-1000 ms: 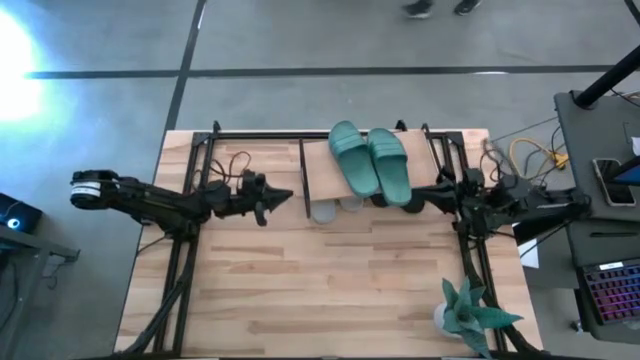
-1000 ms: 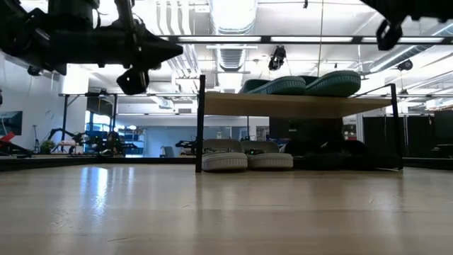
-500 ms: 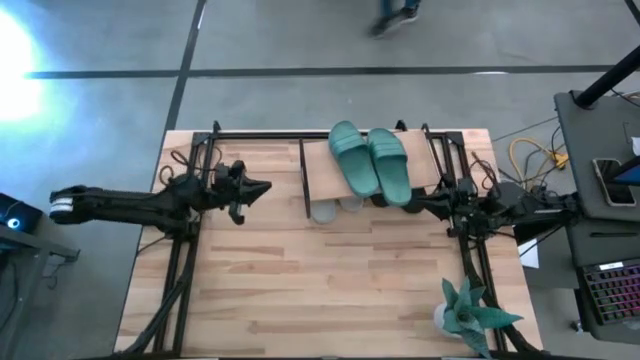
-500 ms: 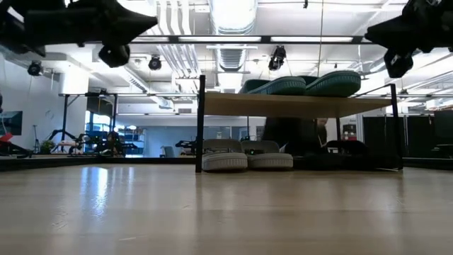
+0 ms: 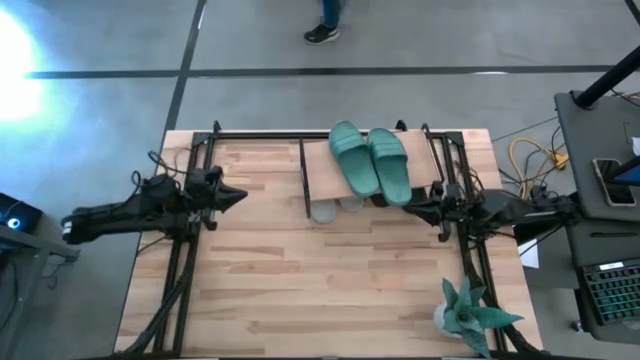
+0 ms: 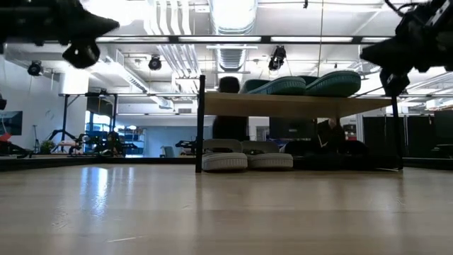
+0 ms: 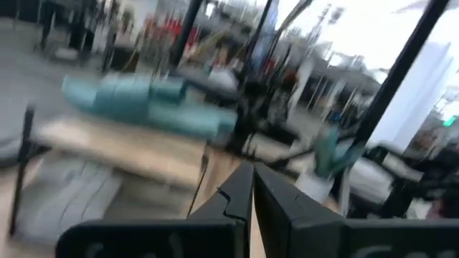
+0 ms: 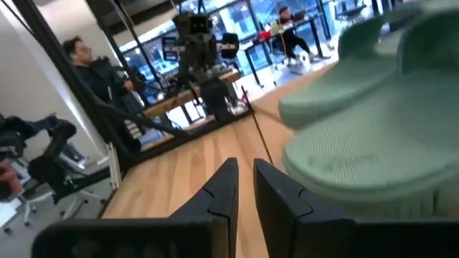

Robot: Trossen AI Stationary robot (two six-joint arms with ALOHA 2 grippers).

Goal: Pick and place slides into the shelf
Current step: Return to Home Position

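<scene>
The shelf (image 5: 320,176) stands at the table's far middle, its plank top on a black wire frame. The teal slides (image 5: 370,160) lie side by side on the plank. The light grey slides (image 5: 325,210) stand on the table under the plank's left half, and their toes show in the low view (image 6: 244,157). The black slides (image 5: 384,200) barely show as dark shapes under the right half. My left gripper (image 5: 240,194) is shut and empty, left of the shelf and above the table. My right gripper (image 5: 408,208) is shut and empty by the shelf's right end, close to a teal slide (image 8: 358,143).
A potted plant (image 5: 470,315) stands at the table's near right corner. Black frame rails (image 5: 185,260) run along both sides of the table. A person's feet (image 5: 325,25) show on the floor beyond it. Bare wood lies in front of the shelf.
My left gripper has drawn back from the shelf toward the table's left edge, staying shut and empty. My right gripper has come down a little beside the shelf's right end. The slides and the shelf have stayed where they were.
</scene>
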